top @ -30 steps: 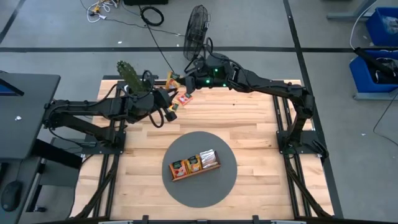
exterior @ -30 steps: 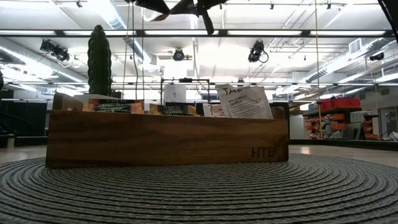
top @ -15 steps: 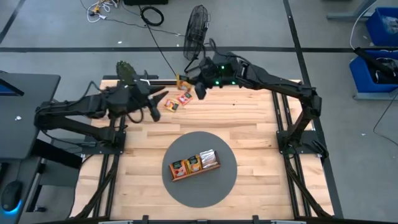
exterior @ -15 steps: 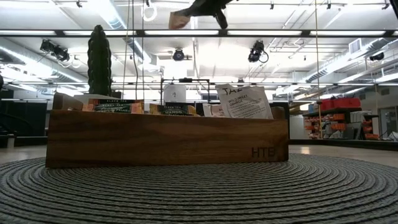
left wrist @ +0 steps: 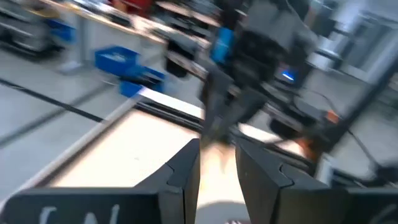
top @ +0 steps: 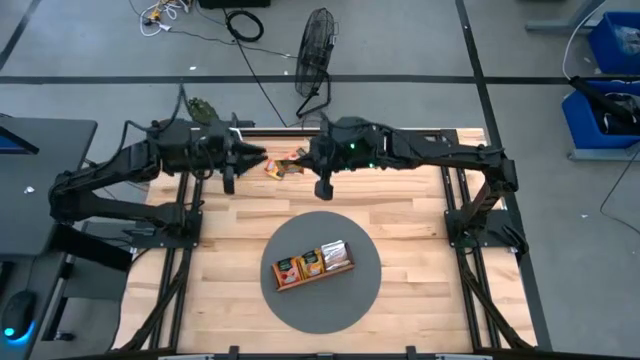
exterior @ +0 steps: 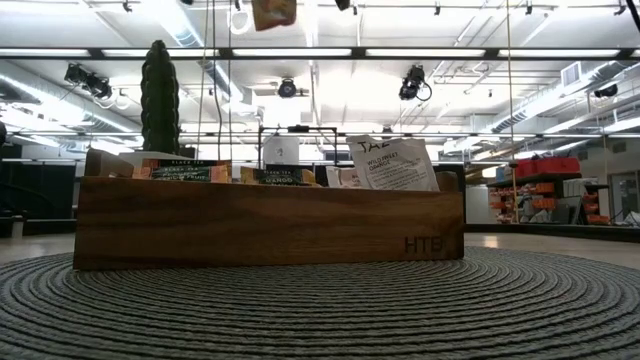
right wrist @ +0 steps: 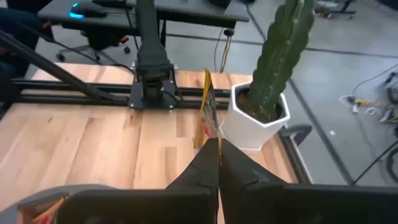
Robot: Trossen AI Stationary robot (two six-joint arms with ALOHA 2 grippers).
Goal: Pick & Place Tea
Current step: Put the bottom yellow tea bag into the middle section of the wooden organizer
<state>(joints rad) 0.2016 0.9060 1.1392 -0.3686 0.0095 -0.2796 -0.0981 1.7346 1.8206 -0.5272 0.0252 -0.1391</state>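
Note:
My right gripper (top: 322, 188) hangs above the table's far middle, shut on an orange-yellow tea sachet (right wrist: 208, 106). That sachet also shows at the top of the low view (exterior: 272, 12). Loose orange sachets (top: 276, 168) lie flat on the wood between the two grippers. The brown divided tray (top: 345, 268) rests on a round grey mat (top: 365, 290) and holds several sachets (exterior: 390, 163) standing on edge. My left gripper (top: 243, 158) is open over the far left of the table and holds nothing. My right gripper pinches the sachet by one edge (right wrist: 211, 135) between its two fingertips (right wrist: 233, 163). The sachet shows edge-on in the wrist view, sticking straight out past the fingertips. It is lifted clear of the table.
A green cactus in a white pot (right wrist: 258, 118) stands at the table's far left corner, beside the left arm. A dark frame rail (right wrist: 93, 93) runs along the far edge. Bare wood lies between the loose sachets and the mat.
The right gripper has moved level from the far edge with one sachet in its hold toward the near edge. The left gripper has drawn back toward the table's left, leaving a sachet lying on the wood.

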